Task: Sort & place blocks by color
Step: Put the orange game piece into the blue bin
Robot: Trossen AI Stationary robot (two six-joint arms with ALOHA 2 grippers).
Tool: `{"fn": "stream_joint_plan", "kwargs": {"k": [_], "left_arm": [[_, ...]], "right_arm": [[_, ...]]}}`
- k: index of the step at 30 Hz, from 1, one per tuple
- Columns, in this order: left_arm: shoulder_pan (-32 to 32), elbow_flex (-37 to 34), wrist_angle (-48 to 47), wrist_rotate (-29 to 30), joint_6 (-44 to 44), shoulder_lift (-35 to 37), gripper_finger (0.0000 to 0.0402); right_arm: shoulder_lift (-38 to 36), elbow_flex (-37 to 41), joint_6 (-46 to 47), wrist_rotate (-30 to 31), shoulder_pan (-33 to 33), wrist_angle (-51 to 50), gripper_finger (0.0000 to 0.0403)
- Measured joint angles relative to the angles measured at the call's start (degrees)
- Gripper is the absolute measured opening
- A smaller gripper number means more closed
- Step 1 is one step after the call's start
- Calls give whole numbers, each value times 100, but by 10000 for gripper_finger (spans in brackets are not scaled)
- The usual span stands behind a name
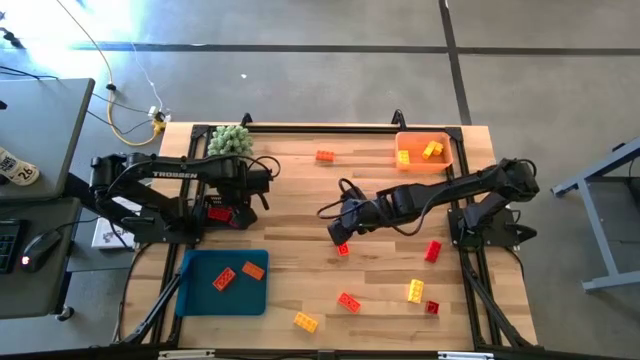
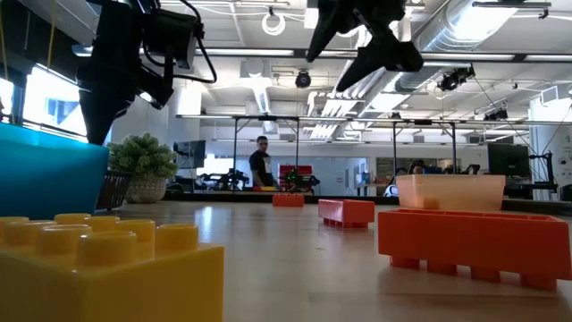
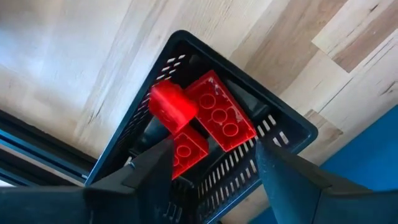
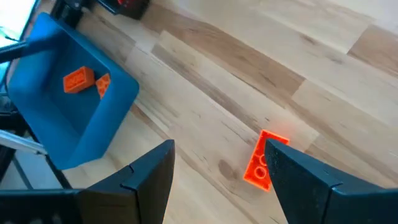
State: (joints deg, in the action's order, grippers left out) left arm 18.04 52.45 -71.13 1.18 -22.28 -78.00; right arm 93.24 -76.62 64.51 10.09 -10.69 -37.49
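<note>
Clock directions here follow the overhead view, twelve at the far edge of the table. Nearest the front edge lay a yellow block (image 1: pixel 305 321) at six o'clock, with an orange-red block (image 1: pixel 348 301) just past it. A yellow block (image 1: pixel 415 291) and a small red block (image 1: pixel 431 307) sat close together at about five o'clock. At seven o'clock the blue tray (image 1: pixel 200 295) held two orange blocks (image 1: pixel 224 279), side by side but apart.

Toward the centre, the right gripper (image 1: pixel 338 229) hung above the wood with its jaws spread and nothing between them. A red-orange block (image 4: pixel 262 162) lay on the table just under its fingertips. Another red block (image 1: pixel 432 250) rested at four o'clock.

At nine o'clock the left gripper (image 1: pixel 243 199) hovered over a black slotted basket (image 3: pixel 283 121), jaws spread and empty. In the basket lay several red blocks (image 3: pixel 221 115), one tipped up on the others.

Farther back, an orange block (image 1: pixel 325 156) sat alone at twelve o'clock. The green plant ball (image 1: pixel 229 140) stood at eleven o'clock. The orange bin (image 1: pixel 415 162) at one o'clock held two yellow blocks (image 1: pixel 432 150).
</note>
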Motion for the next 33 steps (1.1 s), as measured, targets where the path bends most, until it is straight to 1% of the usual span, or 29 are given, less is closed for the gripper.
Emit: {"fn": "stream_joint_plan", "kwargs": {"k": [6,11,17,21,28,33], "left_arm": [[-7,0,0,-340,42,24,212],[-11,1,-20,-371,0,53,212],[-11,77,-24,-441,-13,297,212],[-11,331,-27,-589,-134,510,212],[-11,934,23,-594,-258,864,211],[-11,1216,149,-595,-306,1045,211]], "right_arm": [[286,4,7,-179,-6,-54,236],[565,4,150,-251,-71,-92,236],[959,3,344,-367,-139,-116,236],[1209,4,473,-457,-167,-127,236],[1612,3,607,-464,-184,-126,236],[1843,2,617,-470,-186,-114,236]]}}
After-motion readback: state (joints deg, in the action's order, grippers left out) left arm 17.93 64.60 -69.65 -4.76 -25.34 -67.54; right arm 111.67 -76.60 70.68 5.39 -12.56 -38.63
